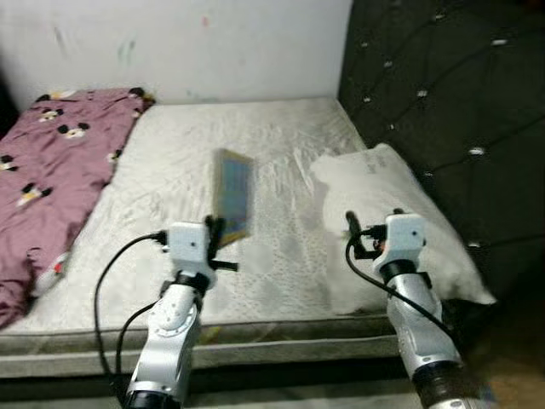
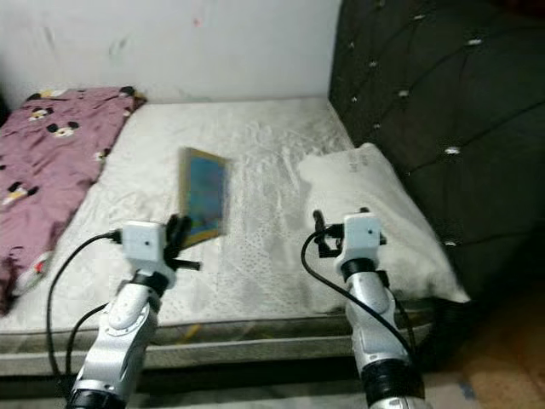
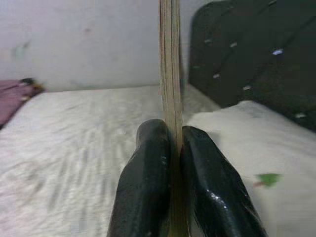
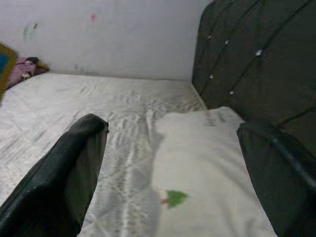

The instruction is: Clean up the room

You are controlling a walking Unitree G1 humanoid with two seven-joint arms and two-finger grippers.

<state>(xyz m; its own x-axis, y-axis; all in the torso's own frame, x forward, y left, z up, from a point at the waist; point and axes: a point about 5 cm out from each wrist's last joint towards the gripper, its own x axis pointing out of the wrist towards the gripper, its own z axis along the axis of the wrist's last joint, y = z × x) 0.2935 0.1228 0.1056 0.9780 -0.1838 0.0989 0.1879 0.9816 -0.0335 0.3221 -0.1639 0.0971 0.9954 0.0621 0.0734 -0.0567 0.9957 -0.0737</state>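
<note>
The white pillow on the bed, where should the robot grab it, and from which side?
Probably the pillow's near corner, coming in from the foot of the bed. That end lies closest to the open right end effector, which already points along it. The pillow is soft and flat, so a pinched edge should bunch between the fingers. The left end effector is busy clamping the book.

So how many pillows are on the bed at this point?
1. A white pillow lies on the mattress by the dark headboard, ahead of the open right gripper. The pink blanket on the far left could be hiding another.
</note>
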